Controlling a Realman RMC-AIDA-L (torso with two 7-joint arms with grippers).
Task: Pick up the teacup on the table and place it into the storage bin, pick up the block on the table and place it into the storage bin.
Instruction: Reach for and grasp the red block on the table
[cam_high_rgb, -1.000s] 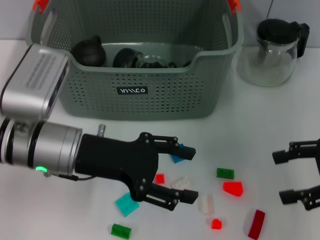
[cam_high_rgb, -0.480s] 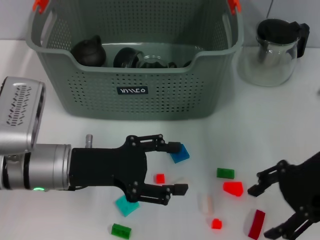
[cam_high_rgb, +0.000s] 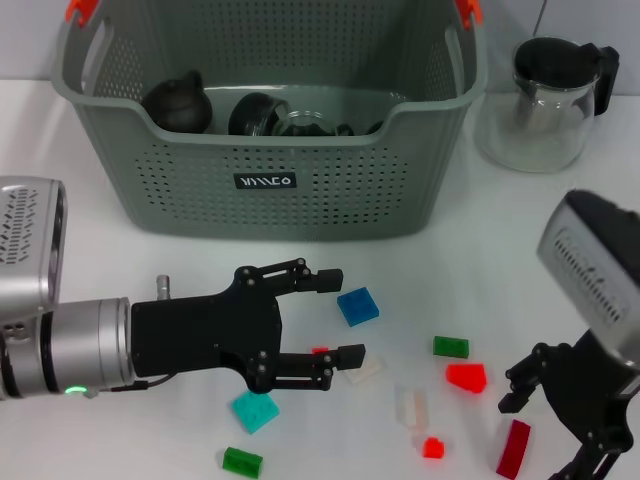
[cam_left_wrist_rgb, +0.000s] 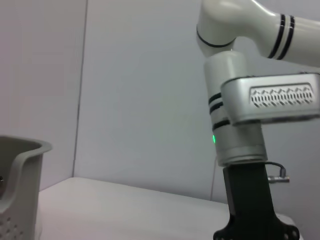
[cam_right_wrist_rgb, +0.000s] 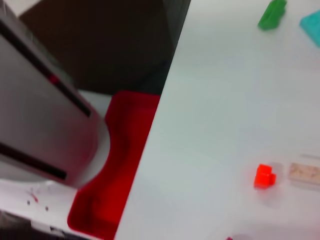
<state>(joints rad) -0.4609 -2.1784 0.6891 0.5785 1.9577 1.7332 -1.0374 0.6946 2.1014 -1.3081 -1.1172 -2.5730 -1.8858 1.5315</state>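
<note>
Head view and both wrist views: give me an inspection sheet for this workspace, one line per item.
Surface: white table, scattered with small blocks.
Job's things: storage bin at the back holds dark teaware; blue block, red arch block, teal block lie loose.
Clutter: glass pitcher to the bin's right.
Grippers: left hand open, between bin and blocks, nothing in it; right hand open by the red arch block.
Cables: thin cable at the left wrist.
Surroundings: plain pale wall.
</note>
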